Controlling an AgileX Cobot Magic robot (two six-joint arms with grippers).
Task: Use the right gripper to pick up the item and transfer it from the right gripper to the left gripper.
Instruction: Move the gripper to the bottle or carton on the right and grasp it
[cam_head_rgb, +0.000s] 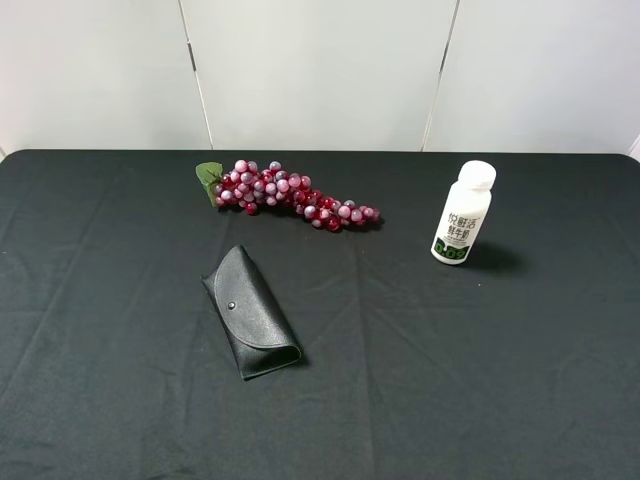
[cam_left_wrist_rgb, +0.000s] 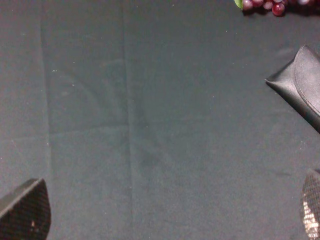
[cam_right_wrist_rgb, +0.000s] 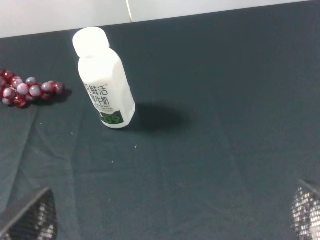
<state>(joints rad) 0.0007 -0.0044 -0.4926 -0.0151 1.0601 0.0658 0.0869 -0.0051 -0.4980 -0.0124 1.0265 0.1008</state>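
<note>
See red grape bunch lying toward back of black tablecloth, closed black glasses case in front, apart

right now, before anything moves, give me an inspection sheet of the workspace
surface: black cloth, creased, covering the table
job's things: white bottle standing upright at the right rear, nothing touching it
clutter: red grapes at the rear middle; black case lying closed, left of centre
hands: right hand open and empty, apart from the bottle; left hand open and empty over bare cloth; neither shows in the high view
cables: nothing seen
surroundings: white panelled wall behind the table
</note>
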